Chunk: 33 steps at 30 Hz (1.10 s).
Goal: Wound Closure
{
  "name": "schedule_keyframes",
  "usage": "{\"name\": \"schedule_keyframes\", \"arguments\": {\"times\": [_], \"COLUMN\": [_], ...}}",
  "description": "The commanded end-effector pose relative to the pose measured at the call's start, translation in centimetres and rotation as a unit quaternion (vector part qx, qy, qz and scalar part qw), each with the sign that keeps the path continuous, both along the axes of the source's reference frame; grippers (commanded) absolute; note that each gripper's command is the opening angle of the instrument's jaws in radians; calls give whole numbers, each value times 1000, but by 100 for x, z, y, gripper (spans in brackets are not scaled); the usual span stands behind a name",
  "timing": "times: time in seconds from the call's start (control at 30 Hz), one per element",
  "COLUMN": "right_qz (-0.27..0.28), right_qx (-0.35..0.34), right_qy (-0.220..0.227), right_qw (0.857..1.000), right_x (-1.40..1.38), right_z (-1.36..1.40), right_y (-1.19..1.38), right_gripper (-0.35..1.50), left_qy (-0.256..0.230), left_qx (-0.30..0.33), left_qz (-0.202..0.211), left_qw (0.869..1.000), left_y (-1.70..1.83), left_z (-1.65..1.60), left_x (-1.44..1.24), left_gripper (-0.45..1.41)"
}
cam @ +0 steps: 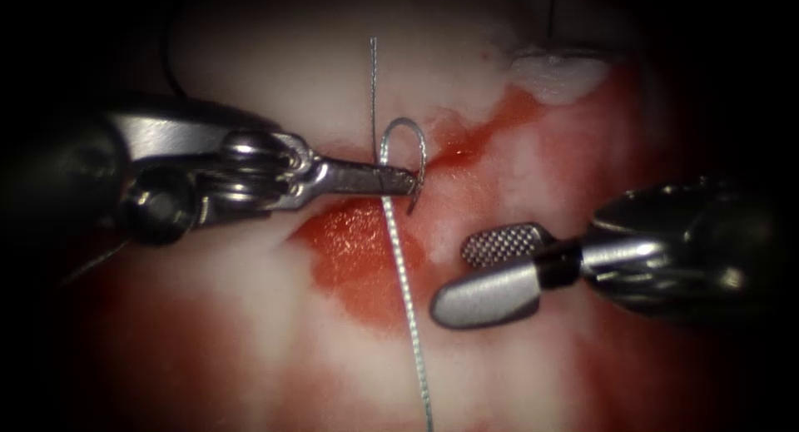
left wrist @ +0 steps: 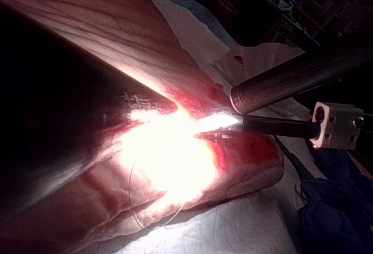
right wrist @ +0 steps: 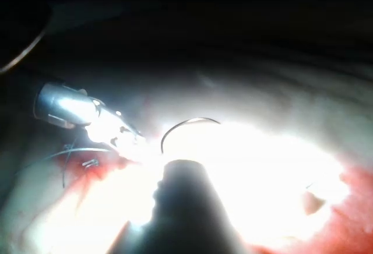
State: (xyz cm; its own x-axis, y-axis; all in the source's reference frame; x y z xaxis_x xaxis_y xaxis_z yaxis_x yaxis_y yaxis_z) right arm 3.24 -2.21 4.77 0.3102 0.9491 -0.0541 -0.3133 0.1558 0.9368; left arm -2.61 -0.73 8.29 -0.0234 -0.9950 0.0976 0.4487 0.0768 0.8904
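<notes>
Left tool (cam: 398,181): polished silver clevis, stacked rounded wrist discs and a round pivot boss at 9 o'clock of them are seen; slim, dark, flat jaws taper to a blunt tip. Bright glare streaks are carried along the upper housing. Right tool (cam: 491,270): matte grey jaws with rounded, paddle-shaped ends; a fine cross-hatched grip pattern is shown on the inner face of the upper jaw; a black collar sits at 3 o'clock of the jaws, then a silver neck and a dark, rounded, glossy wrist housing. In the left wrist view, a smooth grey-brown cylindrical shaft (left wrist: 297,76) with a rounded end is seen.
</notes>
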Motion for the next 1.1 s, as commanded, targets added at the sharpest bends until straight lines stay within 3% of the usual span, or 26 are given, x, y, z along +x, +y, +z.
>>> {"name": "schedule_keyframes", "arguments": {"times": [0.03, 0.1, 0.33, 0.4, 0.5, 0.57, 0.6, 0.7, 0.83, 0.9, 0.93, 0.97, 1.1], "right_qz": [-2, -8, -19, -19, -20, -23, -23, -26, -31, -32, -29, -25, -9], "right_qx": [-2, -1, 5, 4, 4, 4, 7, 7, 7, 8, 8, 6, -11], "right_qy": [4, 6, 11, 11, 11, 13, 13, 15, 18, 19, 17, 15, 8], "right_qw": [1000, 1000, 1000, 1000, 1000, 1000, 1000, 1000, 999, 999, 999, 1000, 1000], "right_x": [17, 22, 33, 35, 35, 33, 32, 28, 26, 27, 27, 28, 27], "right_z": [-4, -3, 0, 1, 2, 2, 1, -2, -3, -4, -4, -4, 0], "right_y": [8, 6, 5, 5, 4, 4, 5, 7, 9, 11, 12, 14, 21], "right_gripper": [83, 56, 51, 37, 2, 27, 29, -30, -35, -35, -35, -35, -35], "left_qy": [-7, -15, -19, -19, -19, -19, -19, -18, -19, -19, -26, -31, -45], "left_qx": [-5, -4, -3, -3, -3, -3, -3, -4, -3, -3, -3, -4, -6], "left_qz": [-1, -4, -3, -2, -2, -2, -2, -3, -2, -2, 0, 0, 1], "left_qw": [1000, 1000, 1000, 1000, 1000, 1000, 1000, 1000, 1000, 1000, 1000, 999, 999], "left_y": [11, 12, 12, 12, 12, 12, 12, 11, 11, 10, 9, 9, 6], "left_z": [-6, -7, -7, -7, -8, -7, -7, -7, -6, -6, -6, -5, -6], "left_x": [-5, -6, -8, -8, -7, -7, -7, -7, -8, -9, -9, -8, -3], "left_gripper": [-45, -45, -45, -45, -45, -45, -45, -45, -40, 61, 98, 111, 121]}}
